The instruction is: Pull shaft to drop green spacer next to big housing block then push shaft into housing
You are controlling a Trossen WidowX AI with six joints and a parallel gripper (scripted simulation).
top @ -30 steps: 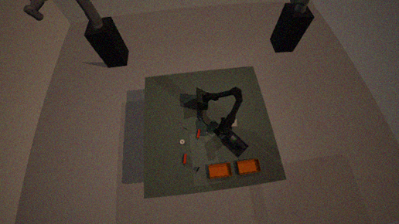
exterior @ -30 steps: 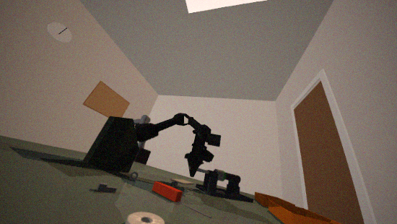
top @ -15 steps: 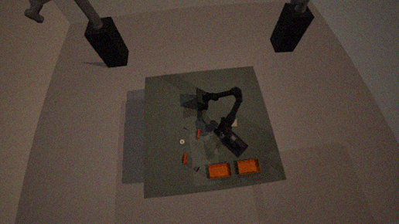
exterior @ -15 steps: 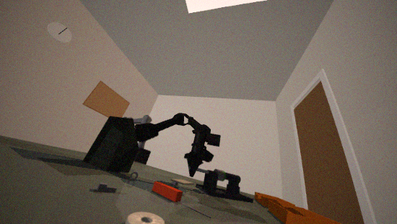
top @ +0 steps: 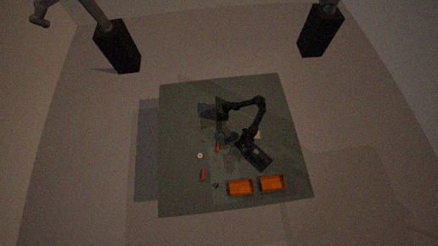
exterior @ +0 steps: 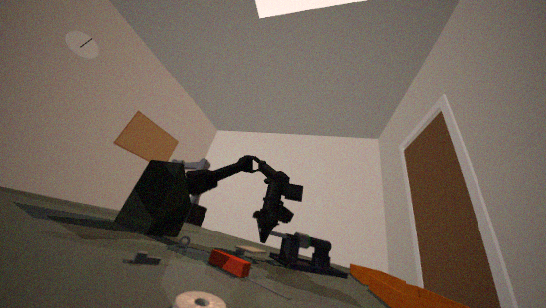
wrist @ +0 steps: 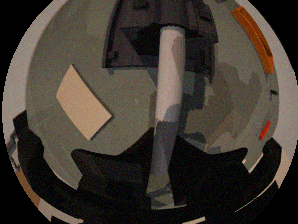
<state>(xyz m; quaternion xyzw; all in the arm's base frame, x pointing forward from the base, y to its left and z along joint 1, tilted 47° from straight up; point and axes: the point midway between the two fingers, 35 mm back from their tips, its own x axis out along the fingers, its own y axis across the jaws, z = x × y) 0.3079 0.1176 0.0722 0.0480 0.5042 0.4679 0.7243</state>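
Wrist: tool (top: 238,143) (exterior: 263,239) (wrist: 158,131) clamped on shaft (exterior: 276,232) (wrist: 169,82); far shaft end hidden inside housing (exterior: 289,249) (wrist: 145,42).

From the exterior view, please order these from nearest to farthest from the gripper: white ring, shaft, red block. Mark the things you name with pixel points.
1. Shaft (exterior: 277,233) (wrist: 170,75): between the gripper's (exterior: 263,240) (wrist: 161,192) fingers.
2. Red block (exterior: 229,263): lower left.
3. White ring (exterior: 186,298): bottom edge.

No words, labels, brands, numbers or signs can be read in any of the three views. The pale round disc (exterior: 81,44) on the wall carries one dark slanted line and no readable figure. The tan panel (exterior: 146,136) on that wall and the pale flat piece (wrist: 84,102) on the table bear no readable writing.
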